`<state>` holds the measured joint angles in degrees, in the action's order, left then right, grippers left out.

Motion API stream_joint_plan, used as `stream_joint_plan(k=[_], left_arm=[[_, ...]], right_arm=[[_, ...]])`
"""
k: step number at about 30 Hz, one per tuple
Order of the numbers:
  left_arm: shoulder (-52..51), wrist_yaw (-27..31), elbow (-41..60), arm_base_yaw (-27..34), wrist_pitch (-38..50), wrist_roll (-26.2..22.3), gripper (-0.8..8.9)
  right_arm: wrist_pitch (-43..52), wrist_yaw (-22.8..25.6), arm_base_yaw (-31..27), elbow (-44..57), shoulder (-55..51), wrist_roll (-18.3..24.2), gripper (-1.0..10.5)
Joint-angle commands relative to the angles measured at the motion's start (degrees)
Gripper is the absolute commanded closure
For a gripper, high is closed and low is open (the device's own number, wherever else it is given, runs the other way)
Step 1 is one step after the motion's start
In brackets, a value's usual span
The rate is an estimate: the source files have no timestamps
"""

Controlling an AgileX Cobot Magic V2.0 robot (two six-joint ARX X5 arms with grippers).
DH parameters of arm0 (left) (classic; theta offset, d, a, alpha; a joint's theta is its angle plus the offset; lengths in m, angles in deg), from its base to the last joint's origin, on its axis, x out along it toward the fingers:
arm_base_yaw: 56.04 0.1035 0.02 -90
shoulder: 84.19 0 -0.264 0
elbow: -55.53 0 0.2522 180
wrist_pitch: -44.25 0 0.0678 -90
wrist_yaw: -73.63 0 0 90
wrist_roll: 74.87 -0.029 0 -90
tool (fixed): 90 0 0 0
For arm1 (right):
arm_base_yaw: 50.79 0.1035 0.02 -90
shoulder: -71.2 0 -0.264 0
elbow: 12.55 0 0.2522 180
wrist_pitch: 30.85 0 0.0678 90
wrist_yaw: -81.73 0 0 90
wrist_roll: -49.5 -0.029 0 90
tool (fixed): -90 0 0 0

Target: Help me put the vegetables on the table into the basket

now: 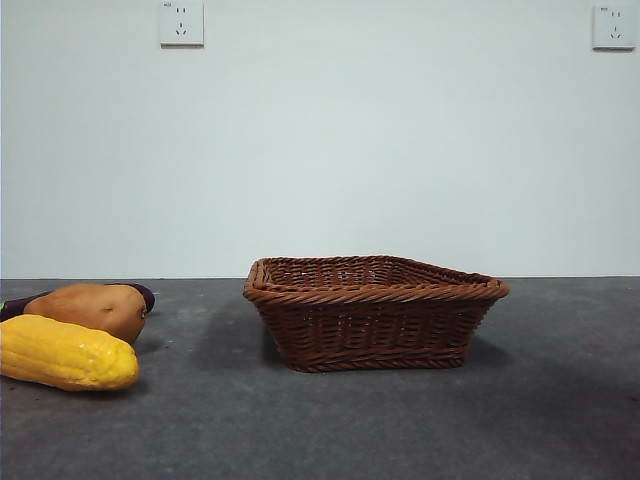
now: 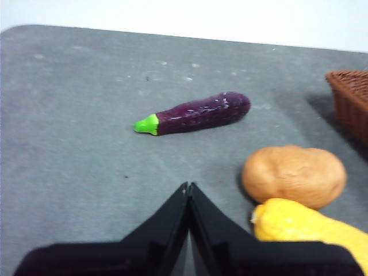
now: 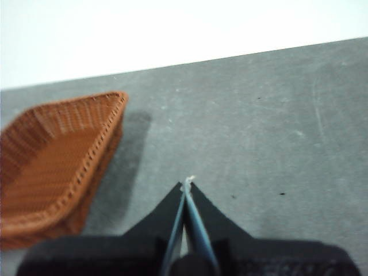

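Corn lies nearest at lower left beside the potato and eggplant, so you should open the clenched, empty left gripper, straddle its middle, then carry it right to the basket, leaving the closed right gripper waiting.

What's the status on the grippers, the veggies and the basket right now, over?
Left gripper shut, empty, near the vegetables. Right gripper shut, empty, beside the basket. Corn, potato, eggplant on table. Nothing blocking.

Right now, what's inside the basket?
The basket looks empty where the right wrist view shows its woven floor. Its near corner is out of frame; the front view hides the inside behind the rim.
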<state>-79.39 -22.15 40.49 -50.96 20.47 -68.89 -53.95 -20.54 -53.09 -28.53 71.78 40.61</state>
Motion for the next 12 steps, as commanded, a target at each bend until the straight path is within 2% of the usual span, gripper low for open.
stream_joint_plan(k=[1,3,6,12], left_arm=[[0.6,-1.9,-2.5,0.2,0.0,4.0,8.19],[1.2,-3.8,-5.1,0.2,-1.4,5.0,8.19],[2.8,-5.4,-9.6,0.2,-4.4,6.0,8.19],[7.8,-9.9,-19.2,0.2,-10.9,6.8,8.19]], right_arm=[[2.0,-0.4,0.0,0.1,-0.1,-8.1,9.6],[1.7,-0.3,0.0,-1.4,0.0,-12.5,9.6],[1.5,-0.4,0.0,-4.7,0.9,-15.0,9.6],[-5.2,-3.3,0.0,-15.9,6.6,-14.4,9.6]])
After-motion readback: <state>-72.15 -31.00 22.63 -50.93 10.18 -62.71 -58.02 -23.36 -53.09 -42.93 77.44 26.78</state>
